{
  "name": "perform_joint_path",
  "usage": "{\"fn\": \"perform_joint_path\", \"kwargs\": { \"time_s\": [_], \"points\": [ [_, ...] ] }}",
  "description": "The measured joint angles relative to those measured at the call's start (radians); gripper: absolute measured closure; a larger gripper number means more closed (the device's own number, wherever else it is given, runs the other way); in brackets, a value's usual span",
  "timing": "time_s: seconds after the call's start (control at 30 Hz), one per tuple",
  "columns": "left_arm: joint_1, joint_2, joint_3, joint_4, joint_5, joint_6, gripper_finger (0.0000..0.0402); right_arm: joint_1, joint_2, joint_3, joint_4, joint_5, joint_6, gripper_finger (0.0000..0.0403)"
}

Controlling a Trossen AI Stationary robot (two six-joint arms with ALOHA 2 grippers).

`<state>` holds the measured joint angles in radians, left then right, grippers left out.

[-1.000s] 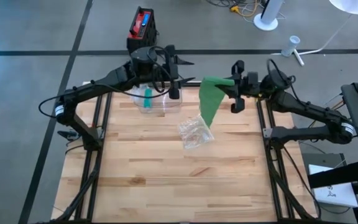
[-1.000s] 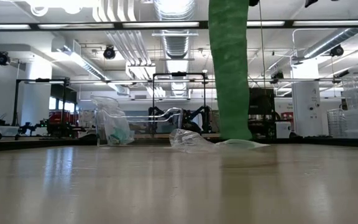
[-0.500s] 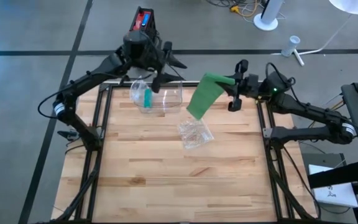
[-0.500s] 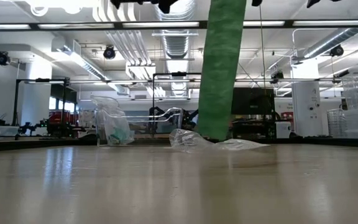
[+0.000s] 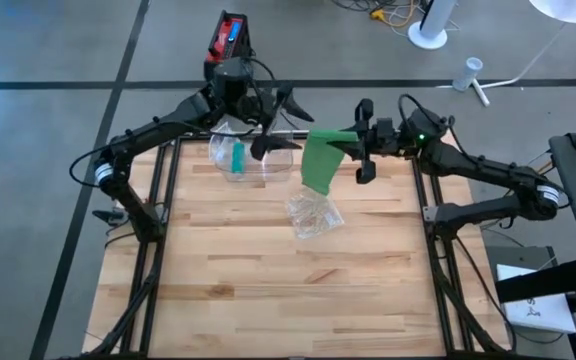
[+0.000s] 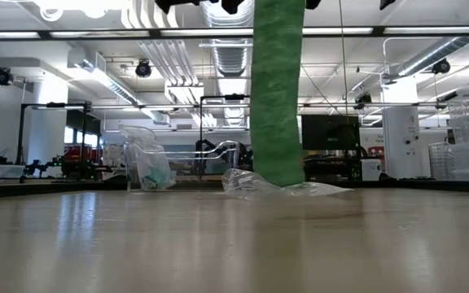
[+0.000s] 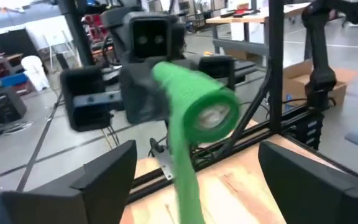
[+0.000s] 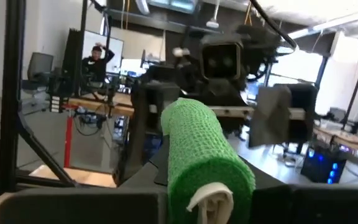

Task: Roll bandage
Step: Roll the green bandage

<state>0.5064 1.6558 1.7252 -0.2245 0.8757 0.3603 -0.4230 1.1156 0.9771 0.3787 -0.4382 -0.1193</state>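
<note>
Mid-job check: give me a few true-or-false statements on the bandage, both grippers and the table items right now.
1. The right gripper holds the green bandage roll. True.
2. The left gripper is clamped on the roll. False: its jaws stand open, apart from the roll.
3. A loose bandage tail hangs down from the roll. True.
4. The crumpled clear plastic wrapper sits inside the clear container. False: it lies on the wooden table, outside the container.
5. The bandage is fully rolled up. False: the tail is unrolled.

Bright ceiling lights, glossy table (image 6: 218, 244) glare, blurred wrist views
</note>
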Motion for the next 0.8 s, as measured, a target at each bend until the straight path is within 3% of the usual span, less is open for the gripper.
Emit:
{"fn": "perform_joint_path", "kwargs": {
  "time_s": [0.23,0.43,0.6,0.8],
  "points": [
    [-0.017,0.040,0.000,0.143,-0.062,-0.134,0.0059,0.055,0.001,0.000,-0.002,0.196,-0.056,0.0355],
    [-0.015,0.082,0.000,0.253,-0.078,-0.201,0.0106,0.059,0.007,0.000,-0.006,0.259,-0.038,0.0355],
    [-0.015,0.092,-0.001,0.259,-0.081,-0.183,0.0199,0.058,0.012,0.000,-0.006,0.269,-0.010,0.0355],
    [-0.011,0.085,0.000,0.228,-0.081,-0.068,0.0368,0.058,0.010,0.000,-0.020,0.270,0.085,0.0334]
  ]
}}
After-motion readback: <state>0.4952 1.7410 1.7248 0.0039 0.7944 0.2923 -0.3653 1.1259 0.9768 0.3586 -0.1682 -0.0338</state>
